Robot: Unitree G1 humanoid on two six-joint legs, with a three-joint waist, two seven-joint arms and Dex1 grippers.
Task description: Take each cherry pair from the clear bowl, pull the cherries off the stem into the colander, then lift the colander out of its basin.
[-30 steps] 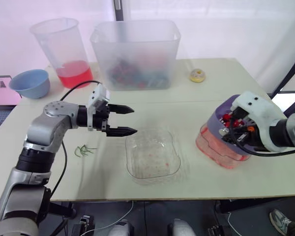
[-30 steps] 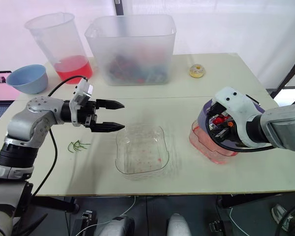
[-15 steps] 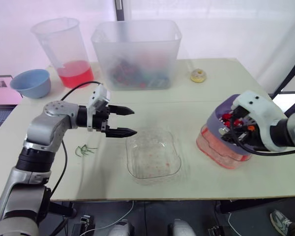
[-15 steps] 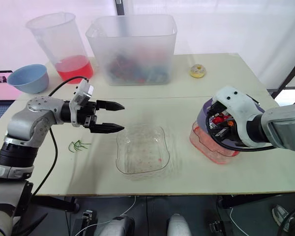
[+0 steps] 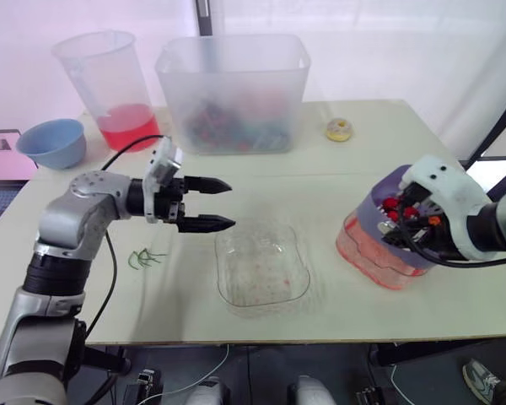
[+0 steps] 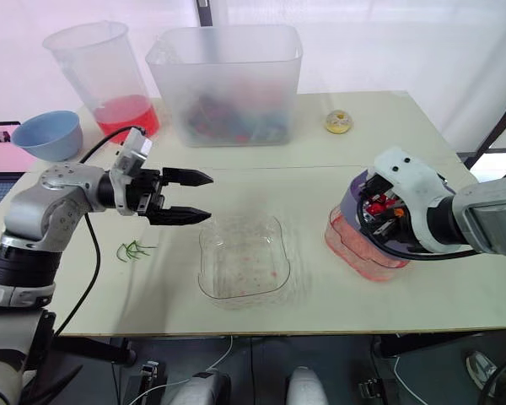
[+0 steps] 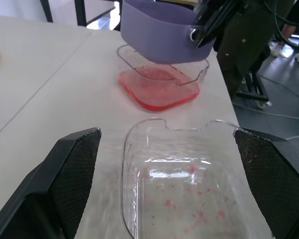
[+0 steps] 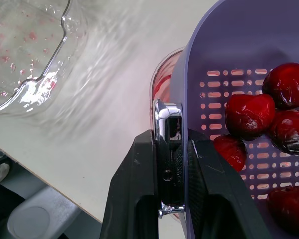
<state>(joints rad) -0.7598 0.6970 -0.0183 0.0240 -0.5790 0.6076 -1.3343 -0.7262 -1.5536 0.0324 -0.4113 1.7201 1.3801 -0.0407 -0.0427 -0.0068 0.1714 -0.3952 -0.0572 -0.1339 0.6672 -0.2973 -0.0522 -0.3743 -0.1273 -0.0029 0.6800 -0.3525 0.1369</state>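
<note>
The clear bowl (image 5: 262,266) sits mid-table, holding only red juice specks. My left gripper (image 5: 231,204) hovers open just left of it, with nothing between its fingers. At the right, the purple colander (image 5: 378,202) holds several dark red cherries (image 8: 249,114) and stands tilted and partly raised in its clear basin (image 5: 364,251) of red liquid. My right gripper (image 8: 171,134) is shut on the colander's rim. Green stems (image 5: 145,258) lie on the table near the left arm.
A large translucent tub (image 5: 234,89) and a pitcher of red liquid (image 5: 110,84) stand at the back. A blue bowl (image 5: 52,142) is at the far left. A small yellow ring (image 5: 338,129) lies back right. The basin is close to the table's right front edge.
My left forearm has drawn back slightly and turned a little, fingers still open. The right gripper and the colander have barely moved.
</note>
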